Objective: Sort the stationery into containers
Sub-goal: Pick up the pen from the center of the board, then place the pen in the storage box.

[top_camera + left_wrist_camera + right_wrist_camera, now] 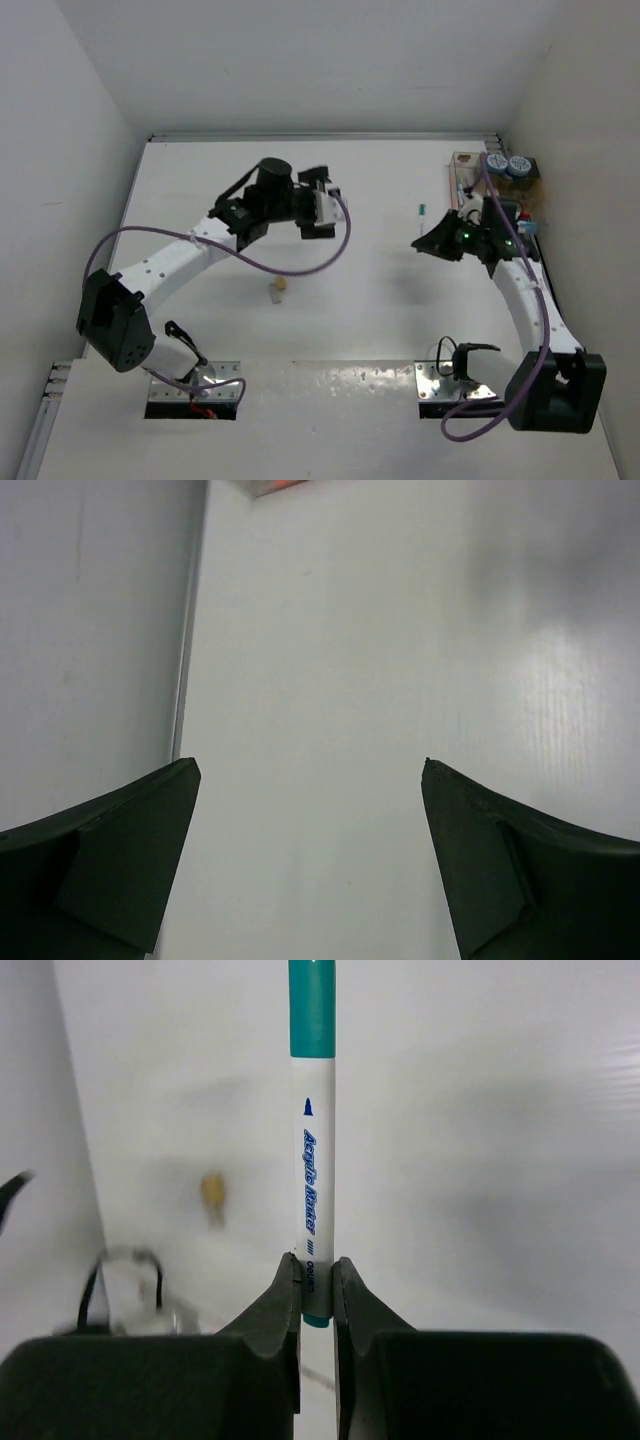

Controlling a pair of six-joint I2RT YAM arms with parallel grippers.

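Here, risks first: gripping a teal-capped marker (313, 1160) only by the last bit of its tail, between the fingertips of the right hand (316, 1265), with nearly the whole barrel sticking out ahead of the fingers and the cap farthest from the grip. Likely to pivot or slide free under a quick swing, given so short a hold on a smooth round barrel. Could also catch the rim of the containers (462, 158), close beside the wrist on the outer side of that hand, and miss the clear pen-length box if lowered at an angle rather than lined up along it. Might nudge the two blue-grey rolls (497, 163) resting at the far end of the containers, exact compartment hard to tell. Then pose: right arm bent at the elbow, hand seemingly lifted clear of the table (370, 300) and aimed toward the middle, fingers clamped tight on the marker. Left arm stretched out in a long arc, left hand (310, 770) hovering above the table, fingers spread wide apart, nothing between them. Small tan block (279, 287) lying on the table back from the left hand, toward the bases, not yet sorted.
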